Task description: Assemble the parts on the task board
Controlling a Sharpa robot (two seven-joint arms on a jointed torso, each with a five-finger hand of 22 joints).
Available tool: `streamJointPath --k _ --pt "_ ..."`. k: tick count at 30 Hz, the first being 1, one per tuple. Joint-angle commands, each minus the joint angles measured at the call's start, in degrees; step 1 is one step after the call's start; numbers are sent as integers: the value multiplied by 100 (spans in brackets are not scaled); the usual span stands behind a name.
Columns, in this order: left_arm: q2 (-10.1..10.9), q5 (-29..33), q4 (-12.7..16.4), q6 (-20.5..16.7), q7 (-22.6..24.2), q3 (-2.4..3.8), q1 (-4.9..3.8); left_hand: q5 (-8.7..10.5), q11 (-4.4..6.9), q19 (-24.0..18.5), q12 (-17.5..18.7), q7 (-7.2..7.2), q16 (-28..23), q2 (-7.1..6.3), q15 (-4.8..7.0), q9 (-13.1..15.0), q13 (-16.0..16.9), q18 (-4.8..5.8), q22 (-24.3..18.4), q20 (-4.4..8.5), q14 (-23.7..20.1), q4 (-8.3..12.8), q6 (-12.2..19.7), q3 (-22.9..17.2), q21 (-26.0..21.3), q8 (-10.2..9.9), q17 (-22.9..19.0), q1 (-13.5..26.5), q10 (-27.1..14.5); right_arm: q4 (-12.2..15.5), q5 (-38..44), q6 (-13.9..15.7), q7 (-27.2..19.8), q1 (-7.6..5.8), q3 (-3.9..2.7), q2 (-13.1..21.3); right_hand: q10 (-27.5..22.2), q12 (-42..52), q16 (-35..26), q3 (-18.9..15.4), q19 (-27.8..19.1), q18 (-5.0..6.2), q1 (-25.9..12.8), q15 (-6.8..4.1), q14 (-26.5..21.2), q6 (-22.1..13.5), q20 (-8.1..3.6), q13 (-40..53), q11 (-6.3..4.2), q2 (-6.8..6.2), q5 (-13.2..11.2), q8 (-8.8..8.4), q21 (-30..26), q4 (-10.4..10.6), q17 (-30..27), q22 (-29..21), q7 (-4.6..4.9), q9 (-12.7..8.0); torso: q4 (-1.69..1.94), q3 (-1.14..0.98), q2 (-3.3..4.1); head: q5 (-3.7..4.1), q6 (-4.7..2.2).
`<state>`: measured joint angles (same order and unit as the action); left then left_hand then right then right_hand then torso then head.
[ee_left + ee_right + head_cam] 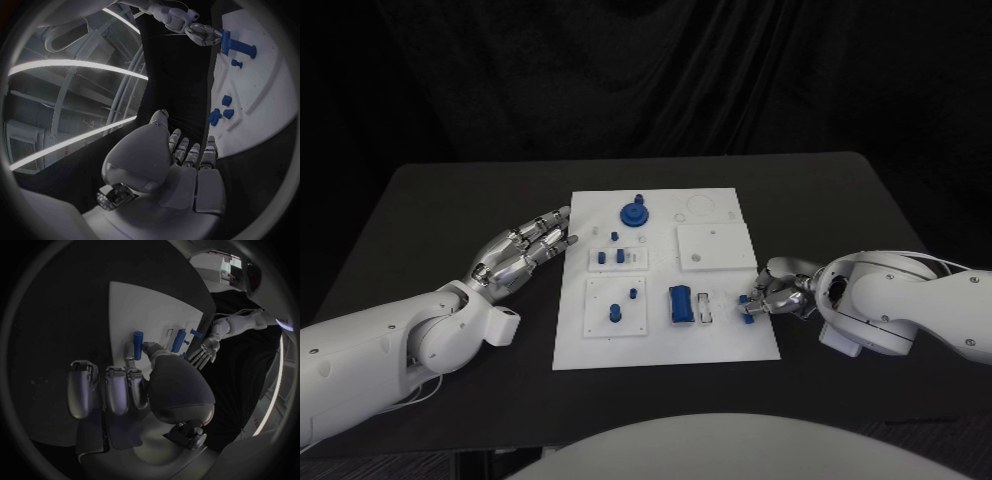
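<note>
A: Blue part [751, 309]: pinched at fingertips of right hand [776, 296], just off near right edge of task board [661, 350], beside blue block [679, 304].

B: Risk: thin pinch, likely slip or tilt on insertion. Left hand [524, 250]: fingers extended, holding nothing.

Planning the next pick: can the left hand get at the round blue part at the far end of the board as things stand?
Probably yes. The left hand lies open beside the task board, and nothing stands between it and the round blue part; the right hand is at the opposite edge.
</note>
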<state>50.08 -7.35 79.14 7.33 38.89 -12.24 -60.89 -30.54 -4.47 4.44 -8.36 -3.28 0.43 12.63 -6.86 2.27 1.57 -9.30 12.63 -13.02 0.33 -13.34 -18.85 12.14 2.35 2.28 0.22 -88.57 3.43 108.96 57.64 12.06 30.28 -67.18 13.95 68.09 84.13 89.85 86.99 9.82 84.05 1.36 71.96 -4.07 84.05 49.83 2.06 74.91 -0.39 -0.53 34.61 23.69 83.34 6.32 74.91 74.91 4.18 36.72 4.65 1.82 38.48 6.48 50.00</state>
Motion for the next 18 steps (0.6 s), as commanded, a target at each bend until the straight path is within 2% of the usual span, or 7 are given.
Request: streamJointPath --k 1,6,9,18 --pt "-12 27 9 44 96 5 11 -32 -36 8 -3 -24 -25 9 8 1 -1 -97 -5 -33 -6 29 3 3 34 1 -10 -59 -16 74 -1166 336 -405 -34 26 7 587 15 22 433 294 58 -83 10 458 30 24 1509 19 -15 9 34 -40 -377 786 1254 -10 -326 2 -3 -2 -14 0" --pt "-21 27 0 47 90 5 11 -32 -36 8 -3 -24 -25 9 8 1 -1 -97 -5 -33 -6 29 3 3 34 1 -10 -59 -16 173 -1403 367 -602 -130 24 -43 587 15 24 449 293 58 -109 11 458 19 23 1509 20 -18 7 31 -41 -378 790 1253 -7 -327 -1 -10 -2 -7 0" --pt "-31 27 -5 53 88 5 12 -33 -46 9 -12 -23 -26 9 14 1 1 -99 -5 -31 -7 33 7 1 34 0 -10 -58 -11 189 -1469 352 -691 -159 24 -120 587 15 23 464 291 59 -122 11 458 8 23 1509 21 -19 0 29 -45 -384 787 1252 -6 -326 5 -7 -6 3 0" --pt "-45 27 -14 64 82 5 13 -34 -59 8 -20 -19 -25 9 15 0 2 -101 -8 -29 -6 37 13 -1 33 -1 -9 -58 -5 40 -1531 224 -765 -184 24 -375 587 15 23 544 288 59 -231 20 457 -57 29 1509 32 1 -115 50 -50 -385 784 1250 7 -302 -2 -8 2 -17 0"
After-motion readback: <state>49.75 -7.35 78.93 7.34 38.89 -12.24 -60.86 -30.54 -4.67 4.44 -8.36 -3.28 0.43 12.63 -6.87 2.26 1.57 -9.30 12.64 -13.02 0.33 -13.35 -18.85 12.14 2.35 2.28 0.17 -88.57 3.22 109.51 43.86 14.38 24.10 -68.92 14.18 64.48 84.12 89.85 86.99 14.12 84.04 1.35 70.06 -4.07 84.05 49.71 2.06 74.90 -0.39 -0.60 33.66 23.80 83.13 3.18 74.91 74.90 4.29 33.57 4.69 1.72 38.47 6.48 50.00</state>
